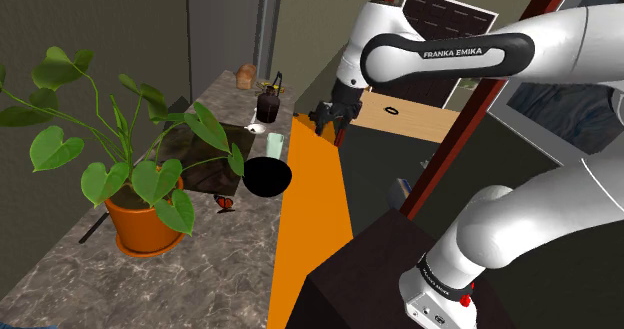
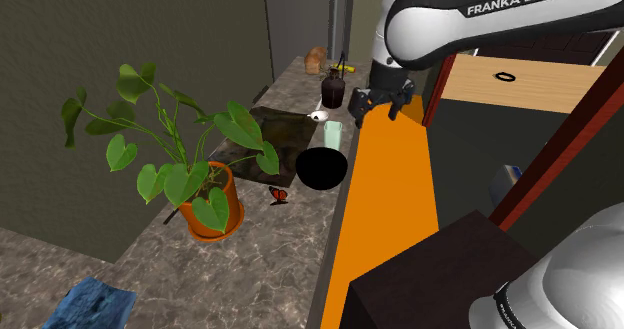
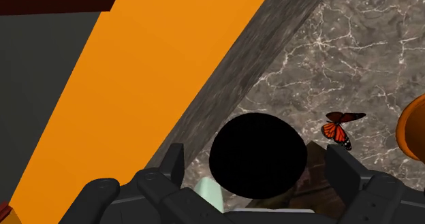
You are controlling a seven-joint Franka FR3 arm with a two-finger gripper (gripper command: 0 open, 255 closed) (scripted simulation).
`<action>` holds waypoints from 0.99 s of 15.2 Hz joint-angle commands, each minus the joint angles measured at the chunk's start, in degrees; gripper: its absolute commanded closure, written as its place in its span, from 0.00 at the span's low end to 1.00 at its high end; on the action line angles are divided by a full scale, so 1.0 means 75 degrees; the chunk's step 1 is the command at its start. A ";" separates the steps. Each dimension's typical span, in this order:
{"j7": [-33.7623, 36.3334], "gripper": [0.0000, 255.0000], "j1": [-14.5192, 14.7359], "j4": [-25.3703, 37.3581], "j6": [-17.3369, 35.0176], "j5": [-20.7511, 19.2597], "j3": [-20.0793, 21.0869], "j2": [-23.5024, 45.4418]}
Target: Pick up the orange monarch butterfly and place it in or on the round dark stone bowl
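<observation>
Apparently you are doing the reach step, the black two-finger gripper (image 2: 381,109) standing wide and empty; next comes lowering over the small orange-and-black butterfly (image 3: 338,129).

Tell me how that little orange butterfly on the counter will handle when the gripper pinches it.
Probably very light: the butterfly looks tiny beside the black bowl. Its thin wings seem raised off the marbled counter, so they are likely fragile and may bend or slip from a pinch.
</observation>
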 commanded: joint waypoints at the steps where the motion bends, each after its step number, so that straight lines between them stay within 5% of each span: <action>1: 0.0308 0.00 0.0010 0.0047 0.0353 -0.0031 0.0189 0.0475; 15: 0.2806 0.00 0.0297 0.1850 0.1859 -0.1261 0.1023 0.4533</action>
